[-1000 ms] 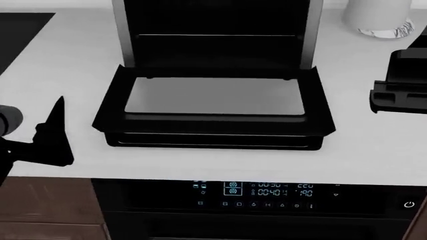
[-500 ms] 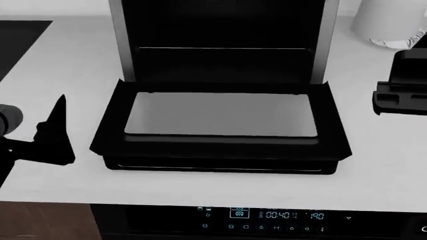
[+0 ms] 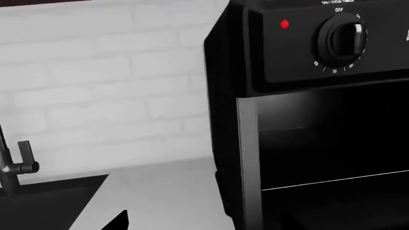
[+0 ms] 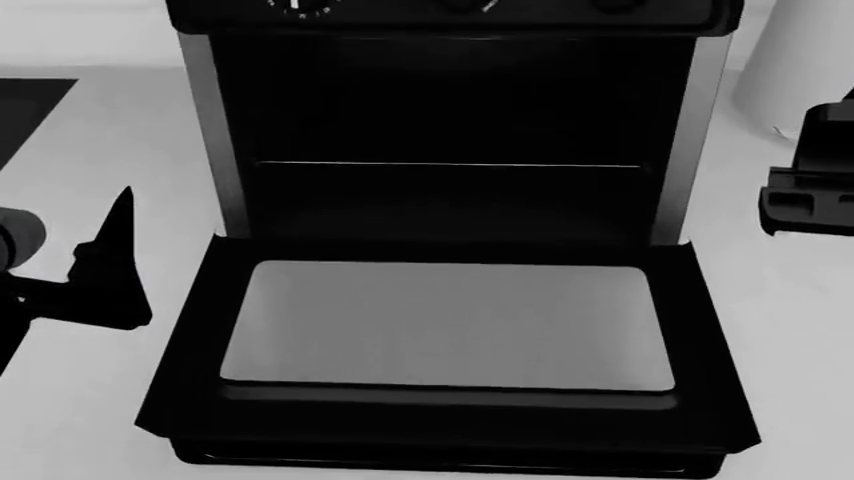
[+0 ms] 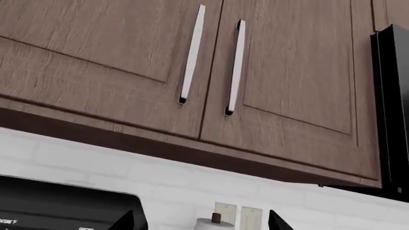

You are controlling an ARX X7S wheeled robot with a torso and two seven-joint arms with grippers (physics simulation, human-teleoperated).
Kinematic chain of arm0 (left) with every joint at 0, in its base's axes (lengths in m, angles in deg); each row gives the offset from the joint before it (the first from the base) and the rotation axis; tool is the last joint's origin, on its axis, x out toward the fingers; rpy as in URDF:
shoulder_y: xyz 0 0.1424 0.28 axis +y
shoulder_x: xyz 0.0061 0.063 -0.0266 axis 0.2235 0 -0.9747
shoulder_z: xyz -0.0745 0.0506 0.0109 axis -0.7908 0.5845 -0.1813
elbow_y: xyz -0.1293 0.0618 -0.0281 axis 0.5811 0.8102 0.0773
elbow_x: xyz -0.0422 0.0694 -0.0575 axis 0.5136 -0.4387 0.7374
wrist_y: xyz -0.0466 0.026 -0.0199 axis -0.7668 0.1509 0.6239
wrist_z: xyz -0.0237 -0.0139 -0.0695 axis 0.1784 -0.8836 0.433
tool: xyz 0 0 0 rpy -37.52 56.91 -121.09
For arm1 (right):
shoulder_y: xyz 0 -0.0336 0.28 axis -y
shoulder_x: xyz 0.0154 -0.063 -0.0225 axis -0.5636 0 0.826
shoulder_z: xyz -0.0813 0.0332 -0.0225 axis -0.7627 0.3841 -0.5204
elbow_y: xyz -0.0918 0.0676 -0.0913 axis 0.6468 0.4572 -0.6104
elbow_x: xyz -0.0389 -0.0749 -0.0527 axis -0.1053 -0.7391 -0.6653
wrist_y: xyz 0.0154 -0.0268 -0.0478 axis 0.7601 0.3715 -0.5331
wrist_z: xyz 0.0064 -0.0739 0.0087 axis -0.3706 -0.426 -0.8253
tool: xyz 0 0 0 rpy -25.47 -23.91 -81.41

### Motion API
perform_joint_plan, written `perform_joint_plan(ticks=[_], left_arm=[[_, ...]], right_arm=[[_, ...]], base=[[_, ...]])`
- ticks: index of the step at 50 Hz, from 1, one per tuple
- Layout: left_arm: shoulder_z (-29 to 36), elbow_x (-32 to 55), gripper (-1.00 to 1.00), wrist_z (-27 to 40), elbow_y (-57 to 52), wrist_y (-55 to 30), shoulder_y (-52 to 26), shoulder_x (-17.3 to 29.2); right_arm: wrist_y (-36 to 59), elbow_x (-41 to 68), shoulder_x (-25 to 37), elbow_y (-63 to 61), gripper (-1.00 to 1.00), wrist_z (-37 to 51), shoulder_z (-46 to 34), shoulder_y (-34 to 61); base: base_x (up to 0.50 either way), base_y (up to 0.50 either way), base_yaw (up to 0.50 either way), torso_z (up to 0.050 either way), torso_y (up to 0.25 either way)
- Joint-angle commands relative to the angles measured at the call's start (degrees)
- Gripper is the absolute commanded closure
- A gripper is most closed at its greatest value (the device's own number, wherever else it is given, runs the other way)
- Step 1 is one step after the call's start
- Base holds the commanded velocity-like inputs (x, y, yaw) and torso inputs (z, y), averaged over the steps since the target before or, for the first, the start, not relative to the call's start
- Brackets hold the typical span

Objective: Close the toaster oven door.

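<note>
The toaster oven (image 4: 454, 150) stands on the white counter, black with silver side trim, its cavity open. The toaster oven door (image 4: 447, 325) lies flat toward me, grey glass window up; its handle edge is at the view's bottom. My left gripper (image 4: 100, 275) hovers left of the door, apart from it. In the left wrist view the toaster oven (image 3: 307, 120) fills one side with a knob (image 3: 342, 38), and one fingertip (image 3: 119, 221) shows far off centre. My right gripper (image 4: 807, 195) is right of the oven; in the right wrist view it (image 5: 204, 221) is open and empty.
A white paper roll (image 4: 801, 50) stands at the back right; it also shows in the right wrist view (image 5: 211, 224). A dark sink (image 3: 45, 206) with a faucet (image 3: 13, 167) lies to the left. Wooden wall cabinets (image 5: 191, 72) hang above the brick wall.
The head view has moved: the toaster oven now looks larger and lower, its knobs show, and the built-in oven's display has left the view. Both grippers keep their places in the view.
</note>
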Motion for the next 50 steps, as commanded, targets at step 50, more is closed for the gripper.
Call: perform_joint_plan(ticks=[50], left_arm=[[22.17, -37.43, -1.0, -21.75, 26.34, 63.09, -5.58, 31.69]], right_arm=[[-1.87, 17.99, 7.54, 0.31, -1.0, 12.27, 3.92, 1.34]], base=[[0.04, 0.0, 0.0, 0.0, 0.0]])
